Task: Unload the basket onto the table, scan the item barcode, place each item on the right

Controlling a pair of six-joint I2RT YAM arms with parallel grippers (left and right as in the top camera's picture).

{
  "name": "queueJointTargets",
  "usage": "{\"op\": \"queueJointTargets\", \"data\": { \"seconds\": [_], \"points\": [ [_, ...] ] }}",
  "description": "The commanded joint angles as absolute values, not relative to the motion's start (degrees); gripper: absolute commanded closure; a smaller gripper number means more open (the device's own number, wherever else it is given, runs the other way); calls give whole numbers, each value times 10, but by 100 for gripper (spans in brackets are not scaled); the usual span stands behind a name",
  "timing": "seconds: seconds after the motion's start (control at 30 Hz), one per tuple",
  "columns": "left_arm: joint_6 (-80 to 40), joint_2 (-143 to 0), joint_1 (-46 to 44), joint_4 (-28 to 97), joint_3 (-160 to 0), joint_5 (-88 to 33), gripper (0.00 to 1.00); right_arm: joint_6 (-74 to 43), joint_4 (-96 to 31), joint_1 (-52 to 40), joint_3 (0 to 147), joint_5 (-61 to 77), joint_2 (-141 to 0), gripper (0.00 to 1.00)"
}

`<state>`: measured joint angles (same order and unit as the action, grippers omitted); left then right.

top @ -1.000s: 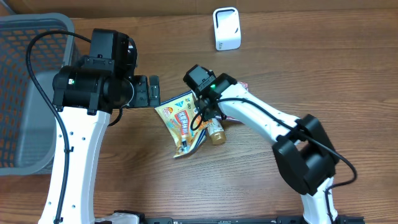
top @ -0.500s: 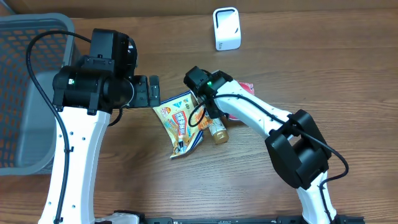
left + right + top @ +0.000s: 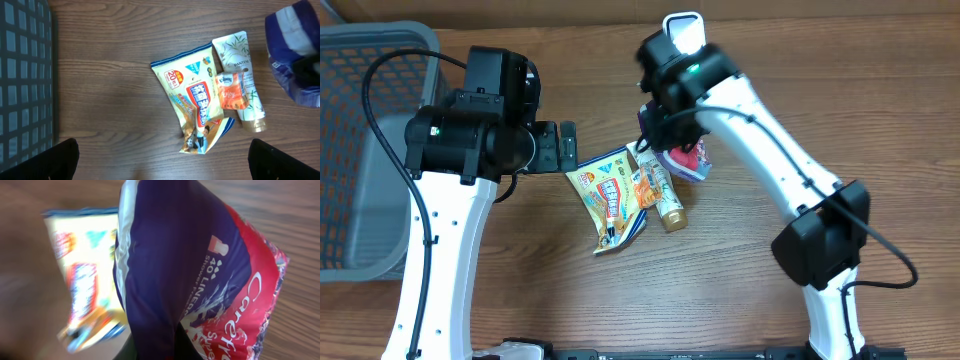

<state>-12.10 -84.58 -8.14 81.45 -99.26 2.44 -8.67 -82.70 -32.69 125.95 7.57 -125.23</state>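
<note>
My right gripper (image 3: 663, 132) is shut on a purple-and-red pack of liners (image 3: 686, 160) and holds it above the table, just below the white scanner (image 3: 685, 28). In the right wrist view the pack (image 3: 200, 275) fills the frame and hangs from the right gripper (image 3: 160, 352); no barcode shows on the side I see. The same pack shows blurred at the top right of the left wrist view (image 3: 297, 55). My left gripper (image 3: 565, 148) stands open over bare wood (image 3: 165, 167), left of the remaining items, with nothing between its fingers.
A yellow snack pouch (image 3: 610, 195), a small orange tissue pack (image 3: 646, 183) and a Pantene tube (image 3: 666, 205) lie together mid-table. A grey mesh basket (image 3: 360, 150) stands at the left edge. The right arm partly covers the scanner.
The right gripper has shut on the purple-and-red pack, lifted it off the pile and swung up toward the scanner. The left arm has not moved.
</note>
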Motion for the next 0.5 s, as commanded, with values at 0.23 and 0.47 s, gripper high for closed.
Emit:
{"op": "queueJointTargets", "data": {
  "seconds": [0.23,0.47],
  "points": [
    [-129,-850,-79,814,-1003,30,0,65,-782,-152,1141,523,-1245,96],
    [-129,-850,-79,814,-1003,30,0,58,-670,-86,961,635,-1245,96]
  ]
}}
